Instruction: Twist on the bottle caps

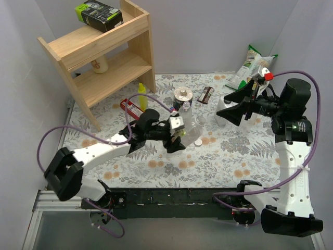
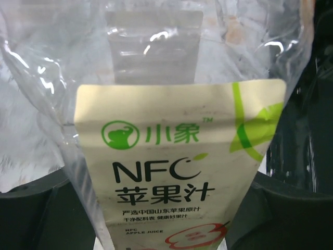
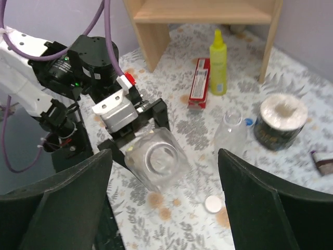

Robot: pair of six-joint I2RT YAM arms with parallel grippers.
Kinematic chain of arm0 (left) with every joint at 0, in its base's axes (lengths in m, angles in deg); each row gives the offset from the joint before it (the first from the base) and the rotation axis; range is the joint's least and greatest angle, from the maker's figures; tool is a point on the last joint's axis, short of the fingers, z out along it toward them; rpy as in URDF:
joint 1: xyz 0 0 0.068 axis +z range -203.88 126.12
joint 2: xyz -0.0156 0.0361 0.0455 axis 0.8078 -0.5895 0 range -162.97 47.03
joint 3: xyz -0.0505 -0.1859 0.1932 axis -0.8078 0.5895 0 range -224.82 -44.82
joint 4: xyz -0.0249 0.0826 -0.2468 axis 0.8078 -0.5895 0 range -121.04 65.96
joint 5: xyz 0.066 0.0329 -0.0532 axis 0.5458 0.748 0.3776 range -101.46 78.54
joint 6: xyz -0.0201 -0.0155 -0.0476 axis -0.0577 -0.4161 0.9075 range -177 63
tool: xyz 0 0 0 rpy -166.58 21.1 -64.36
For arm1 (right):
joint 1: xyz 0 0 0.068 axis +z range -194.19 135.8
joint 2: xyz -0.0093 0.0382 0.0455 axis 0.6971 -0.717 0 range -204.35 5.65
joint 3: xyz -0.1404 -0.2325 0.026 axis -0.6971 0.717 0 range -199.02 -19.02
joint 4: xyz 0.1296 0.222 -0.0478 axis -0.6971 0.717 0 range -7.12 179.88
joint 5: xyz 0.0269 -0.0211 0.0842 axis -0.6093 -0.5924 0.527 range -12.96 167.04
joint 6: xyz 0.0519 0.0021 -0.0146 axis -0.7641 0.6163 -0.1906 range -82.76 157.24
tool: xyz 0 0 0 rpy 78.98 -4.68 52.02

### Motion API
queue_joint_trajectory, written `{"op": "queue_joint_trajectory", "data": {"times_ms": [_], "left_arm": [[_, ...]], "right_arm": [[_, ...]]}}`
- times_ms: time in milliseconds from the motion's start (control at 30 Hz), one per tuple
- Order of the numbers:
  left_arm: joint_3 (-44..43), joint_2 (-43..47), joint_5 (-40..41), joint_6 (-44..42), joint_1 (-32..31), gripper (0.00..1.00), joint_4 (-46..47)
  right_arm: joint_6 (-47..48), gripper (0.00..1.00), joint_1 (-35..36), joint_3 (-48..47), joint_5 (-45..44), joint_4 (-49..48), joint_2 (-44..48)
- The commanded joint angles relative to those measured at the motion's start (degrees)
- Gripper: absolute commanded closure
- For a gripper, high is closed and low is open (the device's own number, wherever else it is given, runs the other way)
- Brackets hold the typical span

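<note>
A clear bottle with a cream apple-juice label [image 2: 179, 172] lies tilted between the fingers [image 2: 31, 213] of my left gripper [image 2: 161, 208], which press on both its sides. Its round mouth [image 3: 158, 159] faces the right wrist view. In the top view this bottle [image 1: 190, 130] sticks out of the left gripper [image 1: 176, 136]. My right gripper [image 1: 229, 112] hangs open above the table with nothing between its fingers [image 3: 62, 203]. A white cap [image 3: 212, 203] lies on the cloth. A second clear bottle [image 3: 230, 133] stands uncapped, a blue cap [image 3: 248, 123] beside it.
A yellow squeeze bottle [image 3: 218, 65] and a red box [image 3: 198, 83] sit near the wooden shelf [image 1: 104, 57]. A disc spindle [image 3: 282, 117] stands behind the upright bottle. A snack bag [image 1: 250, 65] leans at the back right.
</note>
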Motion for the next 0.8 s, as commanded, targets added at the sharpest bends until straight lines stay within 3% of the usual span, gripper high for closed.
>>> {"op": "queue_joint_trajectory", "data": {"times_ms": [0,100,133,233,267,433,767], "left_arm": [[7.8,14.4,-3.9,-6.1,4.2,1.00,-5.3],[13.5,22.6,-2.5,-8.8,4.7,1.00,-6.8],[14.3,24.2,-1.6,-7.7,4.9,1.00,-6.9],[16.4,29.0,2.7,-5.2,5.2,1.00,-8.8],[17.2,30.3,3.1,-3.7,6.4,1.00,-9.3],[18.6,34.1,0.0,2.8,15.4,1.00,-10.9],[20.7,39.0,-2.3,9.1,27.0,1.00,-11.5]], "right_arm": [[5.1,0.11,0.1,-1.5,2.2,0.0,0.4],[15.4,0.20,1.1,2.3,-5.0,3.2,-0.1],[20.3,0.30,1.9,2.5,-7.2,5.8,-2.3],[36.1,0.36,8.6,3.0,-18.4,16.4,-8.0],[38.6,0.36,11.6,3.8,-23.5,17.2,-9.0],[49.7,0.32,16.6,14.0,-30.7,10.5,-10.8],[54.0,0.29,24.1,23.1,-38.0,-3.1,-20.9]]}}
